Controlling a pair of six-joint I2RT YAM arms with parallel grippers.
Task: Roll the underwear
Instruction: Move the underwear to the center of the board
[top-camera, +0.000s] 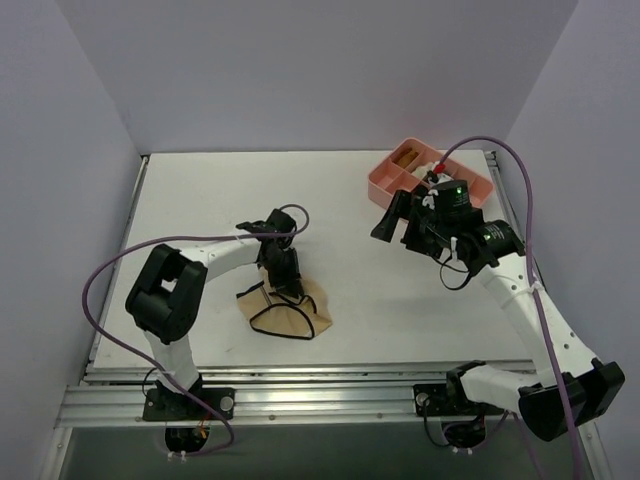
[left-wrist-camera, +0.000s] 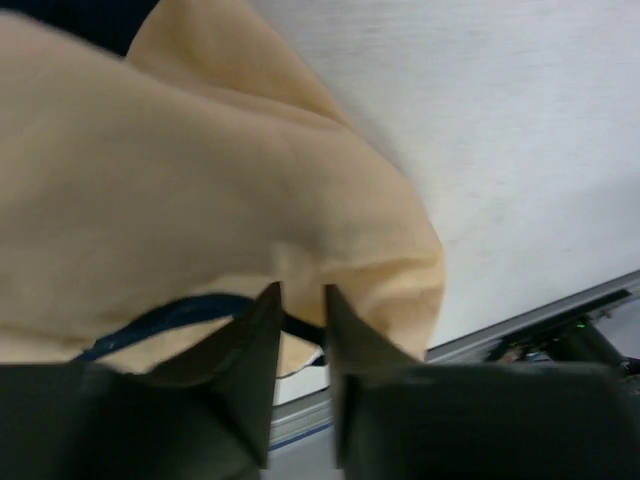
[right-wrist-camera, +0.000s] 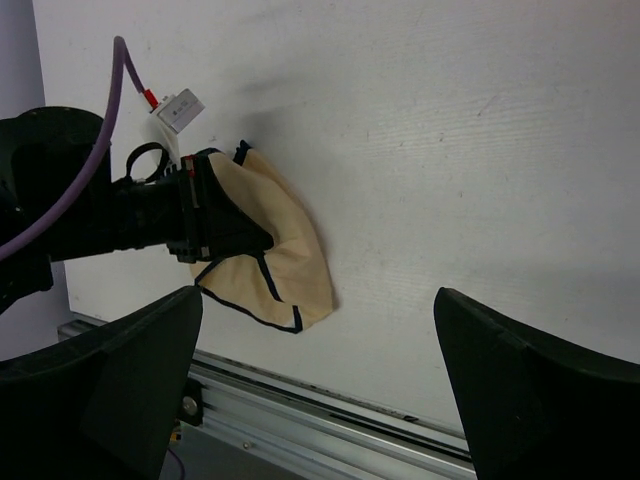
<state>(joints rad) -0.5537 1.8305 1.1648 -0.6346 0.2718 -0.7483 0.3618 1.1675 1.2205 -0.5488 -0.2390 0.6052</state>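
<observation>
The underwear (top-camera: 291, 320) is a tan cloth with thin black trim, lying partly folded on the white table near the front edge. My left gripper (top-camera: 291, 291) is low over its middle. In the left wrist view the jaws (left-wrist-camera: 302, 298) stand almost together, empty over the tan underwear (left-wrist-camera: 200, 180) and its black trim. My right gripper (top-camera: 392, 222) hangs open and empty above the table, well to the right of the cloth. The right wrist view shows the underwear (right-wrist-camera: 295, 255) with my left gripper (right-wrist-camera: 262, 240) on it, between my wide-open right fingers (right-wrist-camera: 140, 360).
A pink divided tray (top-camera: 383, 183) stands at the back right, holding a brown item (top-camera: 405, 155) and a cream one. An aluminium rail (top-camera: 320, 385) runs along the table's front edge, just below the cloth. Purple cables trail from both arms.
</observation>
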